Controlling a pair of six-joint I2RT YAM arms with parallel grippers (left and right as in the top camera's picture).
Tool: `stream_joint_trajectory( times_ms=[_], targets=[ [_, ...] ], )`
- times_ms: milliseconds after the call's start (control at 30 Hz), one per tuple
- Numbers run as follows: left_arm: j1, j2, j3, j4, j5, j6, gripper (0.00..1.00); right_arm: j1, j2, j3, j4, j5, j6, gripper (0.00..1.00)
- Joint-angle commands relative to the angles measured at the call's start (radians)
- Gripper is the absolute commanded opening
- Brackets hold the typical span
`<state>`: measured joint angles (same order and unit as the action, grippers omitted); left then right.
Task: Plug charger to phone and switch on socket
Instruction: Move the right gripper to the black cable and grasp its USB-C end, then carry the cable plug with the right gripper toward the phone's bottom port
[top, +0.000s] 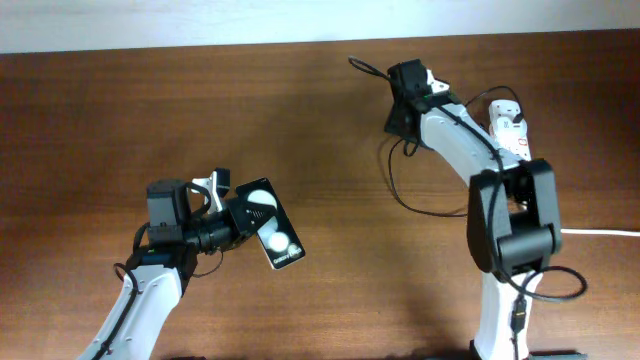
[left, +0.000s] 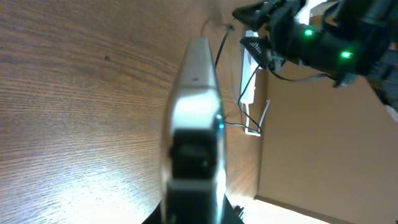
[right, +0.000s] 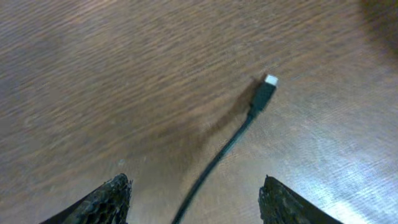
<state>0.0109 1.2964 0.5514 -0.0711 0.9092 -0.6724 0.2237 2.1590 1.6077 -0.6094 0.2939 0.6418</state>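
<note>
- Currently the left gripper (top: 243, 212) is pinched on the phone (top: 272, 228), gripping it at the end nearest the wrist.
- Phone is held over the front-left of the table (top: 150, 110), glossy face toward the overhead camera, with two round white printed shapes and small white text at its far end. It lies at an angle. It is clear of the wood.
- Left wrist view: phone (left: 196, 93) seen edge-on, a pale silvery rim running up the middle of the frame, wood grain to its left.
- Right gripper (top: 398, 98) is at the back of the table, right of centre, well apart from the phone.
- Right wrist view: right gripper (right: 196, 199) is spread wide, its fingertips (right: 106, 199) at the bottom corners, neither one touching the cable.
- Charger cable (top: 400, 185) is thin and black. It passes between the spread fingers, and its connector tip (right: 263, 94) lies beyond them, with a shadow on the wood beside it.
- Overhead: a loop of the robot's own wire pokes out to the upper left of the right gripper; the charger cable loops down and right toward the right arm (top: 500, 215).
- Power strip (top: 508, 125), white with red markings, is at the back right, partly hidden behind the right arm.
- White cord (top: 600, 233) runs off the right edge.
- Switch position too small to read.
</note>
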Motion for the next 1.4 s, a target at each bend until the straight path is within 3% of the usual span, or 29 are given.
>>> stream_joint_trajectory(
  times_ms=[0,100,267,333,400,433,633,767,867,1133,1233,1367],
  targets=[
    [0.005,-0.003,0.019,0.006,0.030,0.022,0.00,-0.012,0.054,0.021,0.029,0.063,0.027,0.66],
    [0.005,-0.003,0.019,0.006,0.026,0.023,0.00,-0.035,0.085,0.021,0.061,0.063,0.029,0.62],
    [0.005,-0.003,0.019,0.005,0.026,0.023,0.00,-0.060,0.122,0.020,0.082,0.017,0.046,0.37],
    [0.005,-0.003,0.019,0.005,0.026,0.022,0.00,-0.058,0.121,0.021,0.082,-0.051,0.040,0.32],
    [0.005,-0.003,0.019,0.005,0.027,0.023,0.00,-0.048,0.116,0.021,0.082,-0.179,-0.097,0.15],
    [0.005,-0.003,0.019,0.005,0.027,0.023,0.00,-0.041,0.108,0.021,0.068,-0.207,-0.142,0.12],
    [0.005,-0.003,0.019,0.006,0.027,0.023,0.00,0.069,0.045,0.022,-0.138,-0.288,-0.293,0.04],
    [0.005,-0.003,0.019,0.010,0.069,0.024,0.00,0.096,-0.040,0.029,-0.291,-0.367,-0.299,0.04],
    [0.005,-0.003,0.019,0.014,0.103,0.024,0.00,0.089,-0.229,0.029,-0.418,-0.469,-0.377,0.04],
    [0.005,-0.003,0.019,0.073,0.203,0.016,0.00,0.134,-0.765,0.010,-0.746,-0.534,-0.372,0.04],
    [0.005,-0.003,0.019,0.225,0.214,-0.160,0.00,0.279,-0.900,-0.046,-0.770,-0.495,-0.291,0.04],
    [0.005,-0.003,0.019,0.589,0.224,-0.475,0.00,0.489,-1.063,-0.240,-0.702,-0.368,-0.082,0.04]
  ],
)
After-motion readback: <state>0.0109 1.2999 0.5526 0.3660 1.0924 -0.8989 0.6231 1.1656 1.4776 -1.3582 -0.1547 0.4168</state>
